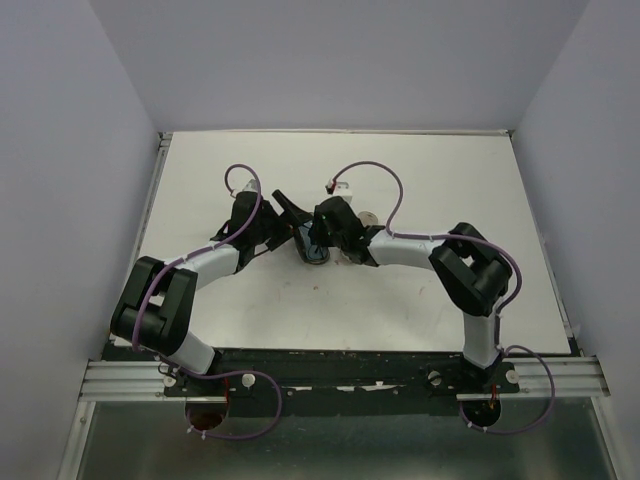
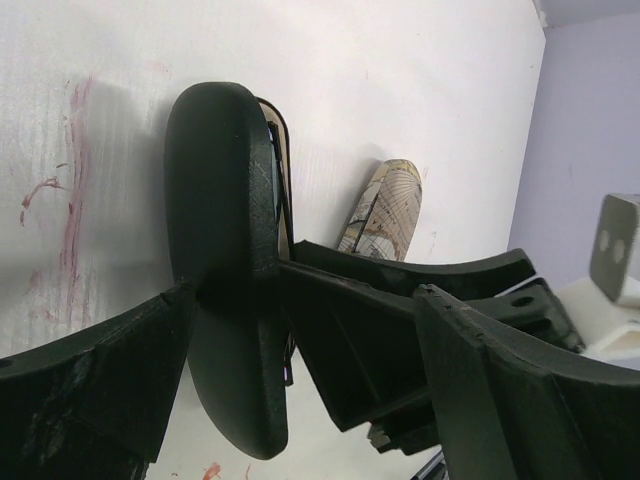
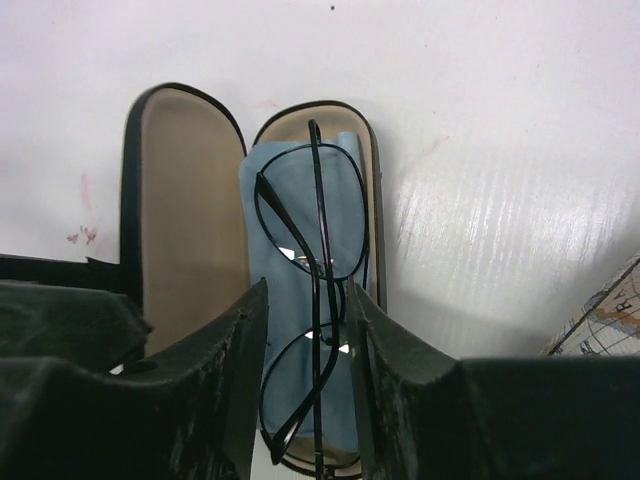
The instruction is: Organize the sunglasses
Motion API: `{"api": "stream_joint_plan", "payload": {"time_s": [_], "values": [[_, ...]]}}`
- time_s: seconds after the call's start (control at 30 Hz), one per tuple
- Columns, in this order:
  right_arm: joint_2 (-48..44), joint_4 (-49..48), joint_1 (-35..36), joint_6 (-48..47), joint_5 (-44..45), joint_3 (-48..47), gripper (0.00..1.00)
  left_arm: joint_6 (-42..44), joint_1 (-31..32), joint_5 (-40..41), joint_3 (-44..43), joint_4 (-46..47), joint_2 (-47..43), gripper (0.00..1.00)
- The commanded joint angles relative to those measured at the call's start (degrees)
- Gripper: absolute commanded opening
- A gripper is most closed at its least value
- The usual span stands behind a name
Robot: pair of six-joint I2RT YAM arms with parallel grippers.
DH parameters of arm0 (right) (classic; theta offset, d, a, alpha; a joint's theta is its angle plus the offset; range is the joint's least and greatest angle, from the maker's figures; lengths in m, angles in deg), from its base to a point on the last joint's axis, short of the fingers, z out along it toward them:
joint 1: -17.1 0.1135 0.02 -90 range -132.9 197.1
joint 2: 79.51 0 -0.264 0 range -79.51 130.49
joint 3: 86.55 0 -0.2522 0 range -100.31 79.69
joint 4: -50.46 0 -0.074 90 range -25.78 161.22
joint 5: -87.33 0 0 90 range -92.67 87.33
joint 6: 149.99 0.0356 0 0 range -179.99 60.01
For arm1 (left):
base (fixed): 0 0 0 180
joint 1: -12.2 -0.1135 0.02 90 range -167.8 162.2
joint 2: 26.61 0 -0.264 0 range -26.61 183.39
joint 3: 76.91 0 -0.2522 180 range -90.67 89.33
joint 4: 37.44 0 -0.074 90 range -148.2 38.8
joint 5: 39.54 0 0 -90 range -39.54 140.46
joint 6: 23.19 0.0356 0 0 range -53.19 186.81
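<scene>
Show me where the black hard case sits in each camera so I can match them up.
Top external: hard case at centre, mostly hidden between the arms.
Left wrist: hard case left of centre, black lid seen edge-on.
Right wrist: hard case centre-left, open, tan lining showing.
Shared landmark: the patterned pouch just beside it.

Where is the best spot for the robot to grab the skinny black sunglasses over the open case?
Probably at the bridge between the two lenses, coming down from above. The sunglasses are folded flat and narrowest there, so the right gripper fits a finger on each side without pressing a lens.
</scene>
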Motion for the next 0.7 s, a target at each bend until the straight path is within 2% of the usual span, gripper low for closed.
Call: {"api": "stream_joint_plan", "payload": {"time_s": [0.0, 0.1, 0.3, 0.47, 0.67], "values": [[-4.02, 0.14, 0.37, -1.15, 0.48, 1.03, 0.45, 0.92, 0.40, -0.06, 0.06, -1.30, -1.83, 0.99], [-4.47, 1.19, -0.15, -1.41, 0.84, 1.21, 0.36, 1.18, 0.40, -0.06, -0.03, -1.48, -1.92, 0.99], [-5.52, 2.07, -2.08, -0.89, 0.57, 3.05, 0.35, 1.80, 0.40, -0.15, -0.56, -1.92, -2.10, 0.98], [-3.94, -0.21, -6.56, -0.97, -10.39, 4.46, 0.34, 2.15, 0.49, -0.41, -1.08, -2.45, -1.83, 0.98], [-1.83, -5.92, -8.59, 0.08, -19.72, 6.40, 0.33, 2.33, 0.58, -0.94, -1.88, -2.97, -1.04, 0.99]]}}
